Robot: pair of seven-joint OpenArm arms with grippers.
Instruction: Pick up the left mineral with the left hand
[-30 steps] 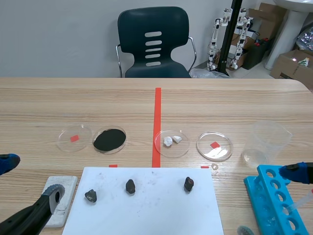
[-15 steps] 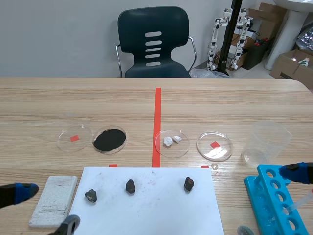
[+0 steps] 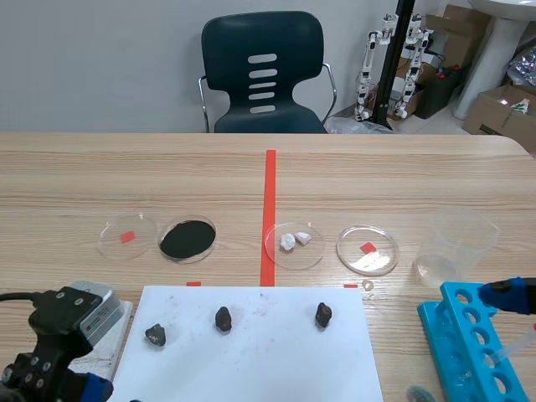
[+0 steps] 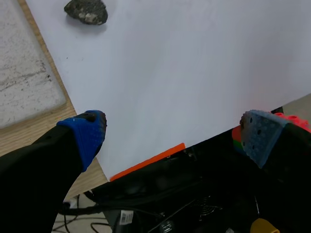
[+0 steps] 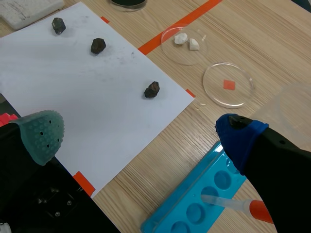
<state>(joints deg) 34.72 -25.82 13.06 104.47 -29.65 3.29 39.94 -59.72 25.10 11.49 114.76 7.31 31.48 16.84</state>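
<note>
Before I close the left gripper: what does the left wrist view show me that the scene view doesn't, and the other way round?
Left wrist view only: the left gripper open, its blue pads apart over the near edge of the white paper, with the left mineral ahead of it, not between the fingers. Scene view only: the middle mineral, the right mineral, the petri dishes, the plastic beaker and the blue tube rack. Both: the left mineral, the white paper and the white slab beside it.
</note>
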